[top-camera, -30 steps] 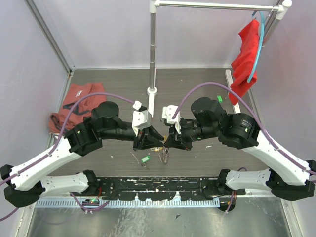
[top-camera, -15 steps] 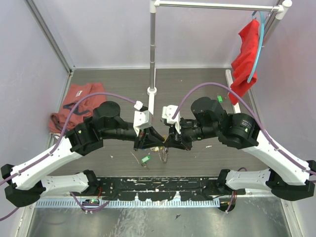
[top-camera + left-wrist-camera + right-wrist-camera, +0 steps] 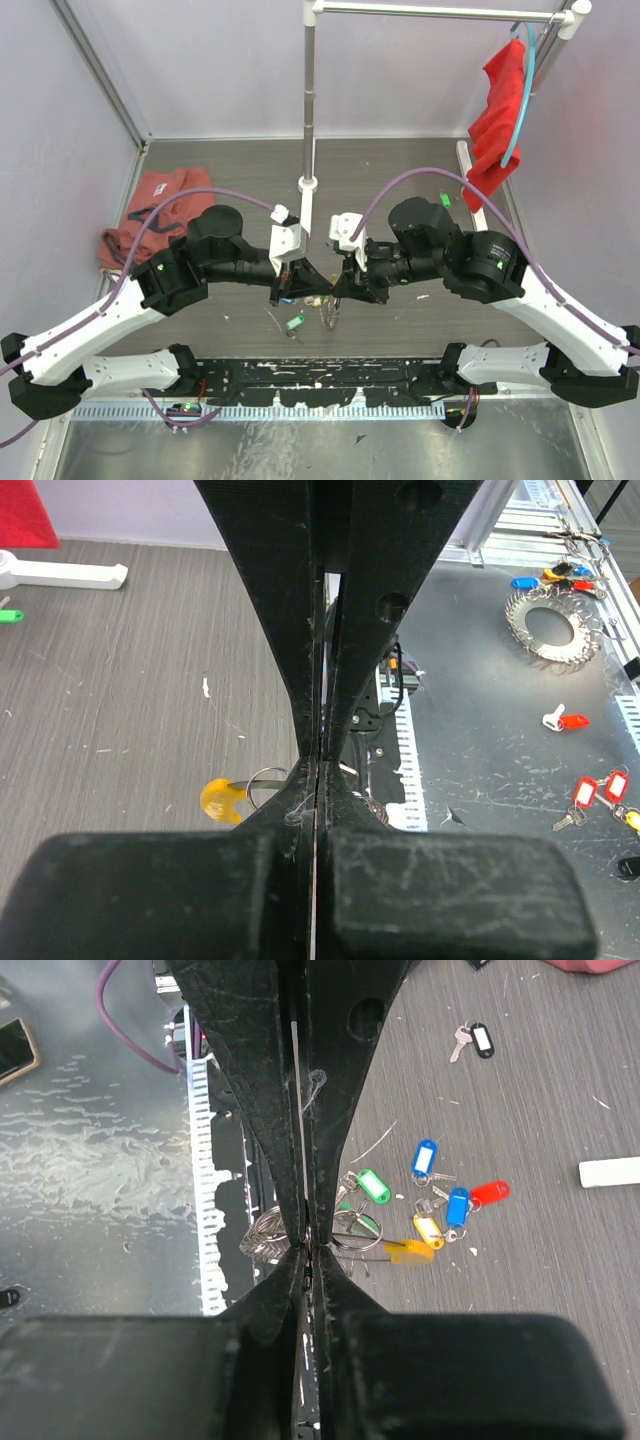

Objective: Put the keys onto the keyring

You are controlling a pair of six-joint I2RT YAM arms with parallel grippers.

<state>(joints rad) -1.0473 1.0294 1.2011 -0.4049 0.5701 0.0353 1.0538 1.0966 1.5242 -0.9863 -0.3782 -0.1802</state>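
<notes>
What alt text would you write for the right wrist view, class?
The right gripper, shut, fills the centre, its tips at the wire keyring. Beside it, keys with green, blue, red and yellow tags lie on the table.

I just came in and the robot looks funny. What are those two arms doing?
They are working on putting keys on a ring. The left hand and the right hand meet mid-table, both shut, tips right at the silvery ring. Whether they truly pinch it is hard to see. Keys with green, blue and red tags lie on the table beside it.
</notes>
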